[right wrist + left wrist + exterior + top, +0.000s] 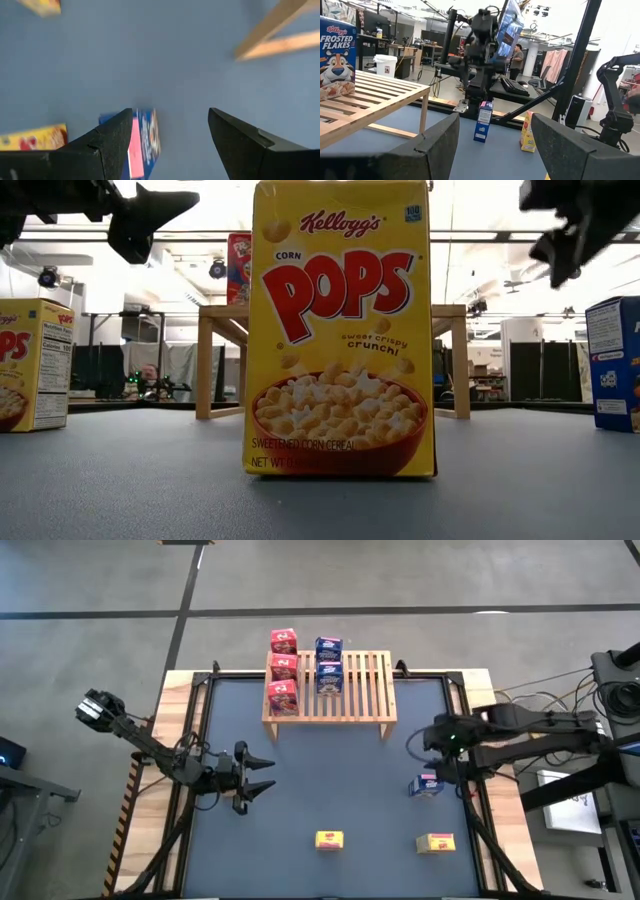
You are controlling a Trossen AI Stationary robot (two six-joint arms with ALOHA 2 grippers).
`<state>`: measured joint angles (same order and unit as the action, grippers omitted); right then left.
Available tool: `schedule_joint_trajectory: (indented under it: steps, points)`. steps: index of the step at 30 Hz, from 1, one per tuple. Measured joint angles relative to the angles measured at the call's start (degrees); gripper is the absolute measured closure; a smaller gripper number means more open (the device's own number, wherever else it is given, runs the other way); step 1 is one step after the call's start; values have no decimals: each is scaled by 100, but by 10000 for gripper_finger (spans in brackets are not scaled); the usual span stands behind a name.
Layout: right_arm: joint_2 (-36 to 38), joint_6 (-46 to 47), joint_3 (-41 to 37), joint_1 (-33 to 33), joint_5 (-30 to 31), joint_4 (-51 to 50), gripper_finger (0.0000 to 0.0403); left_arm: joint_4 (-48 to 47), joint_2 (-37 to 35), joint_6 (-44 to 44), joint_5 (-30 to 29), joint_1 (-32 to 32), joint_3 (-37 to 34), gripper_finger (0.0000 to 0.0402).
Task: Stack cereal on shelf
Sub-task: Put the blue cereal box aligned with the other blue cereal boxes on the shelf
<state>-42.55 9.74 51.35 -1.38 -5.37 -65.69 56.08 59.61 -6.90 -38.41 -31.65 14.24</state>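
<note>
Item — blue cereal box: stands upright just below your right gripper, offset toward one finger. Fingers spread, holding nothing — left gripper farther, also spread.

In the low view the big yellow box up front hides most of the wooden rack behind it and all but a corner of a red box. A second yellow box is cut off by the left edge, and a blue box by the right edge. In the right wrist view the blue box below the right gripper is blurred, partly behind one finger and cut by the bottom edge, so its print cannot be read. In the high view the fronts of the boxes on the rack are too small to read.
</note>
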Motion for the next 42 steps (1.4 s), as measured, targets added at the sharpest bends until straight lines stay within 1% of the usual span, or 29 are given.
schedule_joint_trajectory:
  steps: [6,14,19,22,24,29,34,38,42]
  points:
    - [-416,46,-353,382,-1,-56,154,1,-1,-9,-1,0,0,170]
    - [-838,92,-191,725,90,-109,154,1,-1,-9,-7,1,0,170]
    - [-864,148,56,756,89,-158,154,1,0,-10,-13,1,-2,170]
    - [-895,151,381,783,115,-619,155,3,-1,-26,-13,1,0,170]
    - [-949,206,660,807,245,-905,156,1,-2,-41,-13,0,0,170]
    - [-1013,498,1049,1121,353,-935,156,-1,-1,-114,-14,1,0,170]
    - [-1051,910,946,1677,829,-900,156,-2,-1,-118,-14,1,-1,170]
    - [-1047,1256,674,1994,866,-792,156,-3,-1,-118,-15,1,-1,170]
    - [-1051,1505,400,2105,851,-769,156,-1,-1,-134,-13,1,0,170]
